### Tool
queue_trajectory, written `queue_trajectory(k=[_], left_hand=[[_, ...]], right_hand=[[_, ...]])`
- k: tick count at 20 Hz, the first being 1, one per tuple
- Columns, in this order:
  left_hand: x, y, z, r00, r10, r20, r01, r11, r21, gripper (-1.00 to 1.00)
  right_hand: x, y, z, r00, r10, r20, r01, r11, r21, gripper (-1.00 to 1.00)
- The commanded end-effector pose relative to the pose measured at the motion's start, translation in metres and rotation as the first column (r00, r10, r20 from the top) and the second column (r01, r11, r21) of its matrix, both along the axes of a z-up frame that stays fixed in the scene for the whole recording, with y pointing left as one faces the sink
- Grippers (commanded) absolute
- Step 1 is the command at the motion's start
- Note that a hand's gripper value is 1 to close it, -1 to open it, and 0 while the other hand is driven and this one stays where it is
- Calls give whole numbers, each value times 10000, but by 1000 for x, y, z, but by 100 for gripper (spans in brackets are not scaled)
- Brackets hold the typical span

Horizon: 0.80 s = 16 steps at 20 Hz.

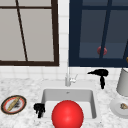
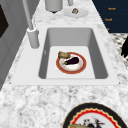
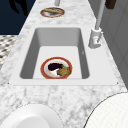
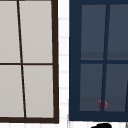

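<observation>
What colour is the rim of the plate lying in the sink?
The plate in the sink has a red rim round a white middle, clearest in the left side view.

Both hands, left hand (image 1: 39,109) and right hand (image 1: 100,74), are showing plain black. The bench (image 1: 22,85) is wearing grey-white speckled marble, the sink (image 2: 100,60) is looking pale grey, and the plate (image 2: 71,63) in it is sporting a red rim around a white middle.

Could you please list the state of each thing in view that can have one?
Left robot hand: fingers curled, holding nothing, in the air in front of the counter.
Right robot hand: fingers straight, in the air right of the faucet.
Red-rimmed plate: flat in the sink, carrying food.
Patterned plate: flat on the counter, carrying food.
</observation>
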State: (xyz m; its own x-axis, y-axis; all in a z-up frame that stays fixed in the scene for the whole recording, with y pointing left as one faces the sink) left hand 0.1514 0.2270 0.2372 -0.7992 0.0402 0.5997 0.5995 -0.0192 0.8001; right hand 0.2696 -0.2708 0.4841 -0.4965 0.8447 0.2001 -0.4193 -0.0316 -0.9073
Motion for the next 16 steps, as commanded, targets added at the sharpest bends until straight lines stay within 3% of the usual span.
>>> queue_trajectory(k=[1, 7, 16], left_hand=[[0, 0, 0, 10000, 0, 0, 0, 10000, 0, 0], [0, 0, 0, 10000, 0, 0, 0, 10000, 0, 0], [0, 0, 0, 10000, 0, 0, 0, 10000, 0, 0]], right_hand=[[11, 7, -8, 9961, -706, 534, 706, 9975, 20, -100], [34, 34, -21, 9889, -661, 1327, 759, 9947, -698, -100], [73, 98, -71, 9888, -841, 1233, 1001, 9864, -1307, -100]])
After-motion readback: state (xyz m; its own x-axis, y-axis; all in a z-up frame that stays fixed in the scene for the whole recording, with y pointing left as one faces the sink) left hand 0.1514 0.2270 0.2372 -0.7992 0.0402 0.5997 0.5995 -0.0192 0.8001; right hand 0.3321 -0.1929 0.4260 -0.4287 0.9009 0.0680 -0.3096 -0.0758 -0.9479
